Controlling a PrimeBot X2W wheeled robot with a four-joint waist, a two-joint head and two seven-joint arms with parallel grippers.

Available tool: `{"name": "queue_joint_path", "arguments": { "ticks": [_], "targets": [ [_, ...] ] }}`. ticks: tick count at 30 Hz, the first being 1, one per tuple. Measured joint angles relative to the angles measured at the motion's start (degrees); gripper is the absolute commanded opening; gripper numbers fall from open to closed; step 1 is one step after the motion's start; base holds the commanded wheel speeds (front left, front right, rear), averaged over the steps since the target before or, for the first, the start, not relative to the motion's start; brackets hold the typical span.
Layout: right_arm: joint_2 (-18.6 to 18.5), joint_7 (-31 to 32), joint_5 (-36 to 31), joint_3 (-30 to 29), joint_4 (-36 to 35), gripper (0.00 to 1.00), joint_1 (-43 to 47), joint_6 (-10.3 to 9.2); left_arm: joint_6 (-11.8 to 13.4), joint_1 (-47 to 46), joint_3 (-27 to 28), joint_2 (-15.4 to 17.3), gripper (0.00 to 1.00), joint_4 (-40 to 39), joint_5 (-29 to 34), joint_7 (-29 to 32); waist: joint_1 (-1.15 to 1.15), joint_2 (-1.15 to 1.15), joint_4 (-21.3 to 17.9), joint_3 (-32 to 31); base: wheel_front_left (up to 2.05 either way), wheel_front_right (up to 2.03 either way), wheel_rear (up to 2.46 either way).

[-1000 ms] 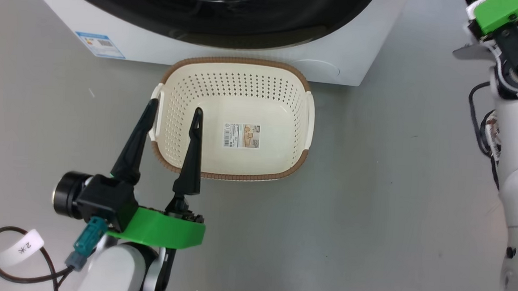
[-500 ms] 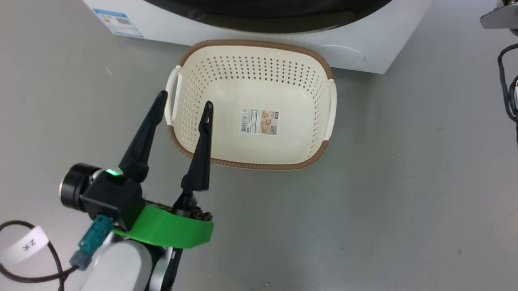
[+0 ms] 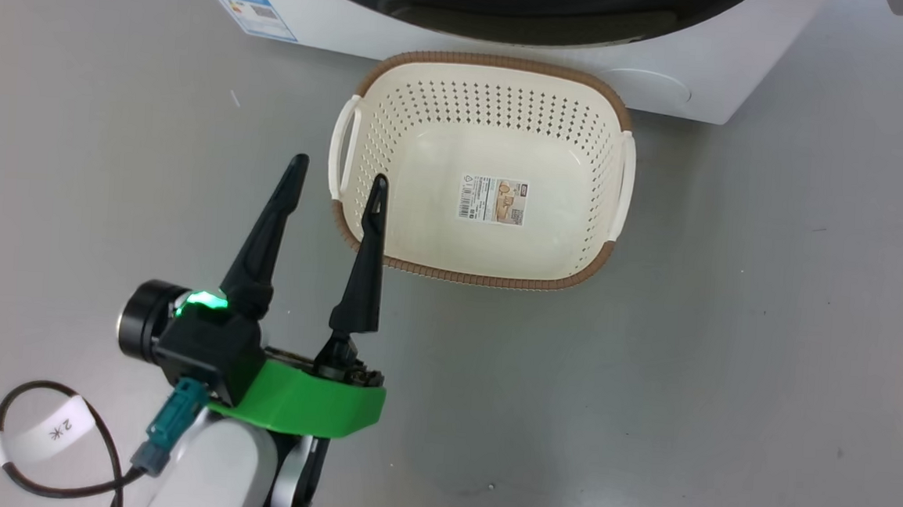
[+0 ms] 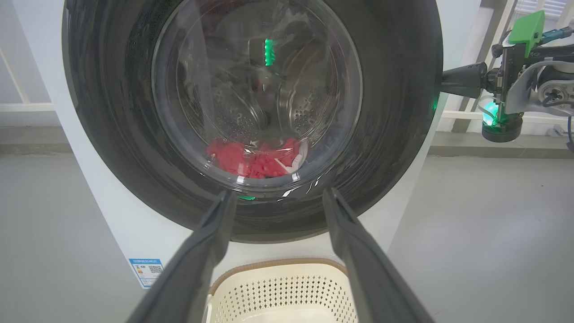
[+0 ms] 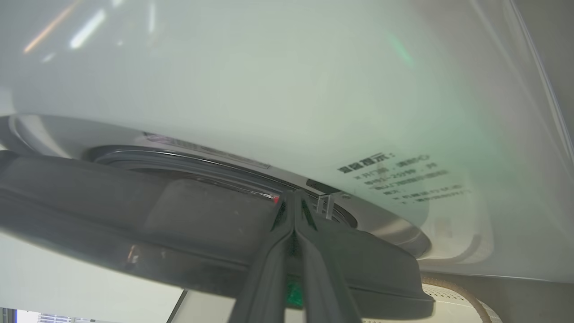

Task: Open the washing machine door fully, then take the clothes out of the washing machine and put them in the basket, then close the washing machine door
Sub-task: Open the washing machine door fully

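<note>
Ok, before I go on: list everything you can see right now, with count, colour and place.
washing machine: one, white, on the floor behind the basket.
washing machine door: one, glossy black rim around clear glass, on the machine's front.
clothes: red heap with some white, count unclear, in the drum behind the glass.
basket: one, cream with brown rim, on the floor before the machine.
sticker: one, white, on the basket's bottom.
label: one, blue, low on the machine's front.
floor: grey.
cable: one, black with white tag, by the left arm.
left gripper: dark fingers, open, by the basket's left handle.
right gripper: dark fingers, shut, tips at the door's edge.
</note>
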Motion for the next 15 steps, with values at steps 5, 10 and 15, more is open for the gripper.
{"name": "queue_joint_path", "arguments": {
  "ticks": [5, 10, 15],
  "targets": [
    [-0.3, 1.0, -0.3, 0.1, 1.5, 0.00, -1.0, 0.00, 0.0, 0.0, -0.4, 0.0, 1.00, 0.0, 0.0, -0.2, 0.00, 0.00, 0.6, 0.2, 0.00, 0.00, 0.00],
    [-0.7, 2.9, 0.2, 0.0, 2.3, 0.00, -1.0, -0.04, 0.0, -0.1, -0.7, -0.1, 1.00, 0.3, -0.1, -0.3, 0.00, 0.00, 1.1, 0.2, 0.00, 0.00, 0.00],
    [-1.0, 5.5, 1.5, 0.1, 1.9, 0.00, -1.0, -0.27, 0.0, -0.2, -0.8, -0.1, 1.00, 0.5, -0.2, -0.4, 0.00, 0.00, 1.2, 0.3, 0.00, 0.00, 0.00]
  ]
}}
